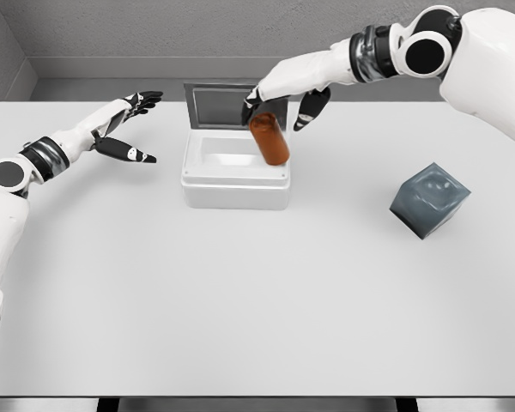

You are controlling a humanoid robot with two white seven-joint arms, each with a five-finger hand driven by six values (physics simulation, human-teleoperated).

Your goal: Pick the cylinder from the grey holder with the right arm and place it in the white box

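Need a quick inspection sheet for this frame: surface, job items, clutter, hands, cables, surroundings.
Surface: white table, flat.
Job's things: brown cylinder tilted over the open white box, lid raised; grey holder at the right, standing flat, turned at an angle.
Clutter: nothing seen.
Hands: right hand above the cylinder, grip unclear; left hand open, holding nothing, left of the box.
Cables: nothing seen.
Surroundings: grey wall behind.
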